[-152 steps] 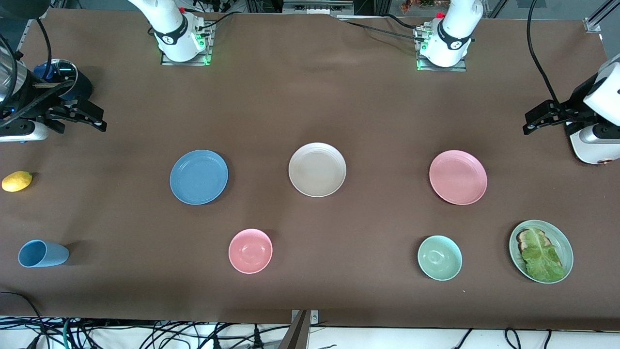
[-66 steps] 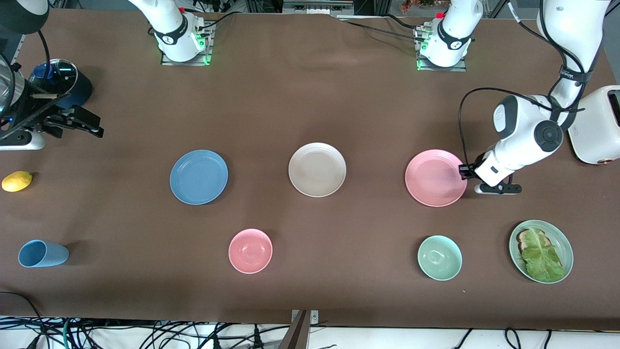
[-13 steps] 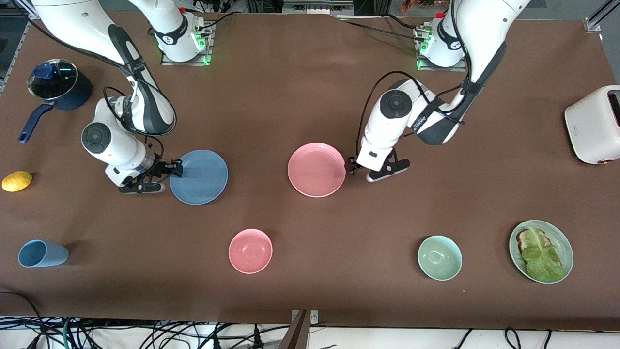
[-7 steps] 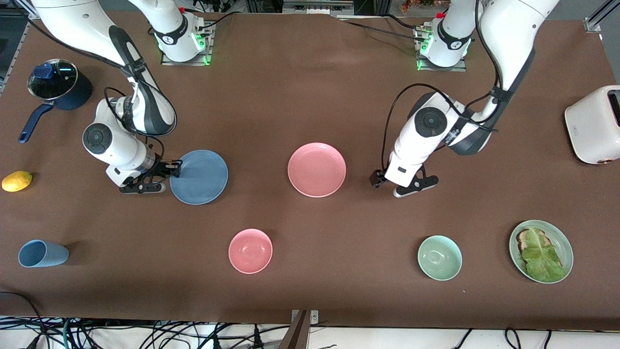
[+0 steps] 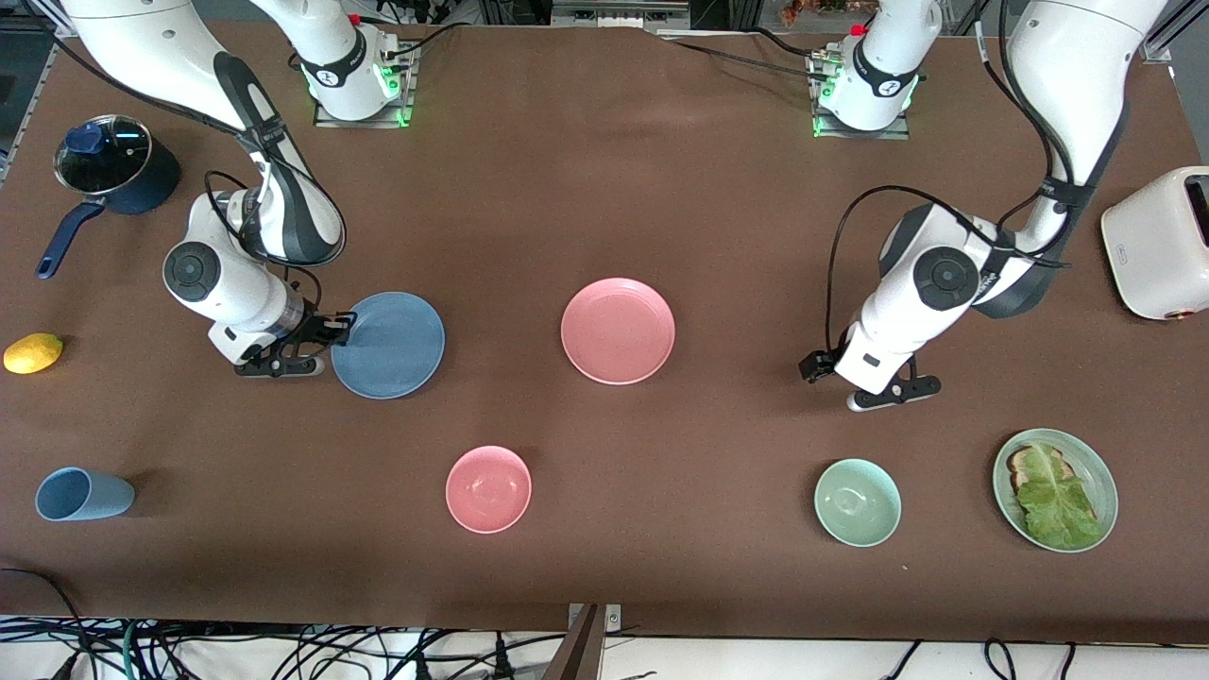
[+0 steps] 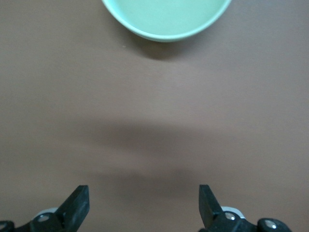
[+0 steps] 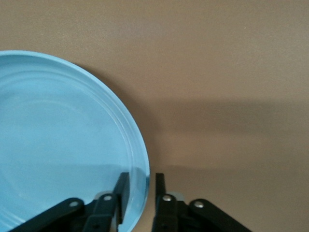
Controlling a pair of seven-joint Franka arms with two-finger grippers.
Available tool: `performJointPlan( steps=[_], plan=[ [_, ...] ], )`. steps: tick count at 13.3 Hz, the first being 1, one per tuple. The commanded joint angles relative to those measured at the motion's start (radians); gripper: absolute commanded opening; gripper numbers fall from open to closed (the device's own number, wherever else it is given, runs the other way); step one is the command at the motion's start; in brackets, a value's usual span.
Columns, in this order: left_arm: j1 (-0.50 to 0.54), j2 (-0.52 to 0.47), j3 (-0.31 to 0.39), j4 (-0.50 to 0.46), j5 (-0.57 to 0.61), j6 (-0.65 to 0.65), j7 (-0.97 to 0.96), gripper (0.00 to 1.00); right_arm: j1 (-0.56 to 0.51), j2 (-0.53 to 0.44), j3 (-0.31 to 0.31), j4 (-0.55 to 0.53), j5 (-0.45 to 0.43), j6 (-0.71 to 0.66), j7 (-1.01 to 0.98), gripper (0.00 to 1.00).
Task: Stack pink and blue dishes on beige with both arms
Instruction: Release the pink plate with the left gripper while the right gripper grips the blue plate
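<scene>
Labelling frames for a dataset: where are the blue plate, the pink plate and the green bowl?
blue plate (image 5: 392, 345), front view, its flat centre.
pink plate (image 5: 618, 331), front view, its flat centre.
green bowl (image 5: 857, 501), front view, its inner bottom.

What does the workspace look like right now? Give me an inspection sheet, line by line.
Surface: brown table, nothing spilled.
Job's things: pink plate lies mid-table, covering the beige plate, which is out of sight; blue plate flat toward the right arm's end.
Clutter: pink bowl, green bowl, green plate with lettuce, blue cup, lemon, saucepan, toaster.
Grippers: right gripper closing on the blue plate's rim; left gripper open, empty, over bare table near the green bowl.
Cables: black cables along both arms and below the table's near edge.
Surroundings: metal framing past the bases.
</scene>
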Motion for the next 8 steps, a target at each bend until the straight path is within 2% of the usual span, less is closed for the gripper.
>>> performJointPlan(
  steps=[1, 3, 6, 8],
  plan=[
    [0.068, -0.031, -0.017, 0.029, -0.058, -0.090, 0.153, 1.00, -0.004, 0.003, 0.004, -0.009, 0.005, 0.016, -0.016, 0.20],
    [0.102, -0.029, -0.017, 0.086, -0.063, -0.197, 0.241, 1.00, -0.004, 0.003, 0.004, -0.009, 0.005, 0.016, -0.016, 0.17],
    [0.152, -0.028, -0.014, 0.225, -0.124, -0.395, 0.400, 1.00, -0.004, 0.007, 0.004, -0.009, 0.005, 0.018, -0.016, 0.17],
    [0.174, -0.021, -0.006, 0.287, -0.135, -0.456, 0.449, 1.00, -0.004, 0.010, 0.004, -0.009, 0.005, 0.018, -0.016, 0.13]
  ],
)
